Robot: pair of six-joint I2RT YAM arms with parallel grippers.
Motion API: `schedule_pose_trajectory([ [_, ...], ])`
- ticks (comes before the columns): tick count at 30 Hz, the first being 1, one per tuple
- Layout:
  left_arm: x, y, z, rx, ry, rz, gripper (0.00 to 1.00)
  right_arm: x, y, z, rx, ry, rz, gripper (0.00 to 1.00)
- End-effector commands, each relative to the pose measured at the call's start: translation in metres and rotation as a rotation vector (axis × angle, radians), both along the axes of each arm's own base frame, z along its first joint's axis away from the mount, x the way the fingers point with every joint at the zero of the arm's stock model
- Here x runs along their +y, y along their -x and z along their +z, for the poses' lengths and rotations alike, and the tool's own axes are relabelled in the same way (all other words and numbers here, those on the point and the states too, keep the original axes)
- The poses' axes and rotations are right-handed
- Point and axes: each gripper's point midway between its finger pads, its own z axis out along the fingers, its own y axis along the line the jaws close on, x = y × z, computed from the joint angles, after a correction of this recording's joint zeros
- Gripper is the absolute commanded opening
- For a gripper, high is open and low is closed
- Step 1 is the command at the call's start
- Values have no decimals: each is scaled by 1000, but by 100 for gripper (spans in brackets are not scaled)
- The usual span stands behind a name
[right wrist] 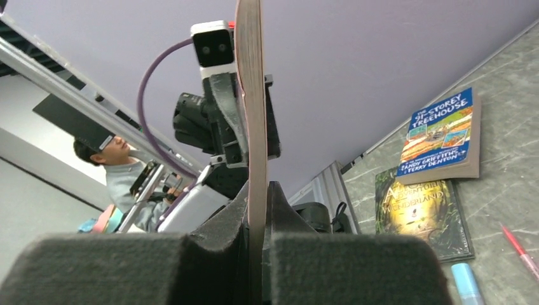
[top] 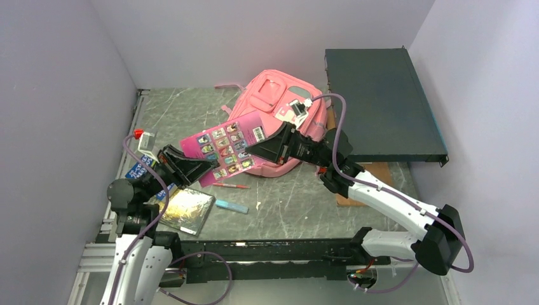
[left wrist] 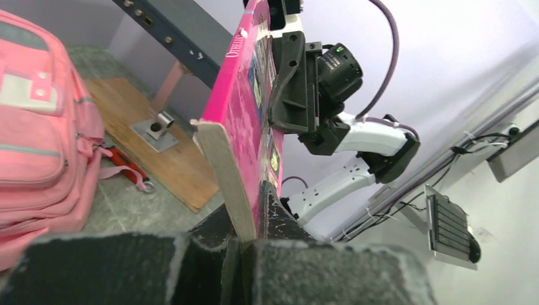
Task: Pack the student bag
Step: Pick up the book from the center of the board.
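The student bag [top: 279, 95] is pink and lies at the back middle of the table; the left wrist view shows it too, as the bag [left wrist: 38, 140]. A thin pink book [top: 229, 146] with rows of small pictures hangs in the air in front of the bag. My left gripper [top: 191, 168] is shut on its near left corner. My right gripper [top: 267, 149] is shut on its right edge. In the left wrist view the book [left wrist: 245, 127] stands edge-on between my left gripper [left wrist: 251, 222] and the right one. In the right wrist view the book's edge [right wrist: 254, 95] rises from my right gripper [right wrist: 257, 197].
A blue book [top: 138, 170] and a golden book [top: 184, 210] lie at the near left, also seen as blue book [right wrist: 442, 136] and golden book [right wrist: 419, 210]. A pink pen [top: 232, 185] and a light blue stick [top: 232, 206] lie beside them. A dark flat case [top: 381, 108] fills the back right, with a wooden board [top: 368, 184] under it.
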Motion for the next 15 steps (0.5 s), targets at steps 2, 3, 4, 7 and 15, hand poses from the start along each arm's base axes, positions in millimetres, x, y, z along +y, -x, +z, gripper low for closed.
schedule_pose_trajectory([
  [2, 14, -6, 13, -41, -111, 181, 0, 1, -10, 18, -92, 45, -82, 18],
  [3, 24, -13, 9, -9, -165, 280, 0, -2, -14, 14, -102, 91, -114, 30],
  [4, 39, -18, 6, 17, -226, 395, 0, -5, -19, 8, -111, 143, -150, 39],
  [7, 91, -21, 2, 46, -388, 720, 0, -25, -33, -8, -144, 282, -281, 54],
  [15, 164, -10, -43, 108, -543, 1104, 0, -43, -51, -65, -239, 601, -412, 64],
])
